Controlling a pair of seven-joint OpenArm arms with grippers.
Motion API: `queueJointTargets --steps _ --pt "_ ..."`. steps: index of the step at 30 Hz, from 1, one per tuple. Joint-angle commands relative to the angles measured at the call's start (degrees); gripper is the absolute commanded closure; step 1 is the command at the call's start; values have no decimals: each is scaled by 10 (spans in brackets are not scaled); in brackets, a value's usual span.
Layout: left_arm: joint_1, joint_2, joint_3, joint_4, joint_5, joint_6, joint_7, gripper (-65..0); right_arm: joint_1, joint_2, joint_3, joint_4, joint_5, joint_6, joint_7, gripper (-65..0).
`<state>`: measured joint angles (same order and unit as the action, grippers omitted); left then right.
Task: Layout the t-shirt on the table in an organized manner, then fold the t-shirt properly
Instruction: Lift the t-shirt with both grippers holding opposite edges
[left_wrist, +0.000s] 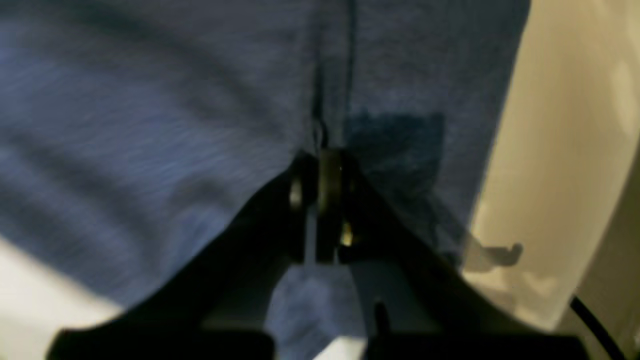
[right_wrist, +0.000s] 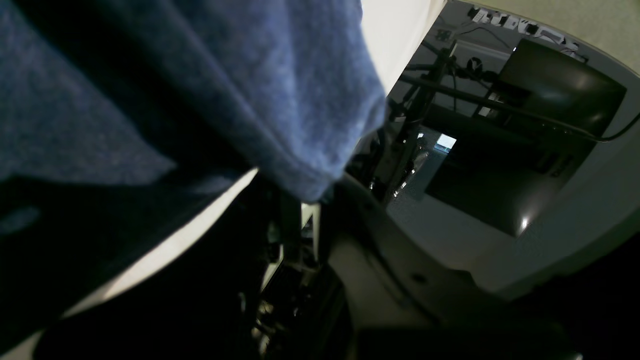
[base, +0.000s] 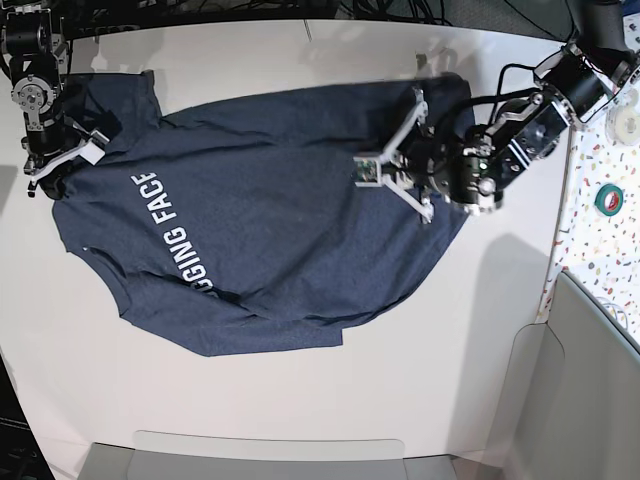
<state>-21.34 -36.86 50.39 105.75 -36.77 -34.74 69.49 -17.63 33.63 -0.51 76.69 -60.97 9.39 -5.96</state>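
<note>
t-shirt (base: 270, 230) lies mostly flat on the white tabletop (base: 300, 400), spread diagonally, upper-left to right of centre in base view, white "GING FACE" lettering (base: 170, 235) facing up near its left part, lower hem edge folded/wrinkled around bottom centre. Left tool (base: 368, 172) sits over the shirt's right portion, arm coming in from the base view's right edge; left wrist view shows its fingers (left_wrist: 320, 185) clenched together, a ridge of blue fabric (left_wrist: 150, 125) pinched between them and pulled into creases running toward the tips. Tabletop visible at that view's right edge and lower-left corner. Right tool (base: 62, 158) is at the shirt's far-left corner by the tabletop's left edge in base view, clamped; right wrist view shows a fold of blue cloth (right_wrist: 225, 100) draped over and hanging from the tool, fingertips hidden by the fabric, so grip reads as clenched on the shirt edge. Speckled side surface (base: 610, 220) with a green tape roll (base: 608, 198) sits off to the right of the tabletop, well apart from the shirt.
</note>
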Motion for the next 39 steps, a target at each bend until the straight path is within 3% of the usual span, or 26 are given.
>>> queueJointTargets --steps 1,4,12,17,20,25,29,34,39 --pt "-1 -7 -34 20 -3 1 -3 0 -31 -49 -48 -18 52 90 64 0" --pt "39 -25 -128 62 0 2 -3 0 -49 -62 -29 27 52 90 64 0" --pt "131 -22 -399 132 -3 2 -4 0 -41 -101 8 117 50 90 64 0" --pt "183 9 -538 134 -3 2 -9 0 -26 -131 8 155 48 91 64 0" --pt "192 20 -593 134 -3 2 -9 0 -19 -146 9 187 48 91 57 0" --pt "211 21 -659 134 -4 2 -10 0 -12 -168 5 280 48 91 -3 0" --pt "219 32 -682 138 -5 2 -19 0 -6 -178 5 348 48 95 -15 0" --pt "263 47 -735 140 -5 1 -63 0 -2 -182 3 395 49 94 -11 0" --pt "309 49 -788 141 -14 1 -149 0 20 -212 8 408 49 90 -10 0"
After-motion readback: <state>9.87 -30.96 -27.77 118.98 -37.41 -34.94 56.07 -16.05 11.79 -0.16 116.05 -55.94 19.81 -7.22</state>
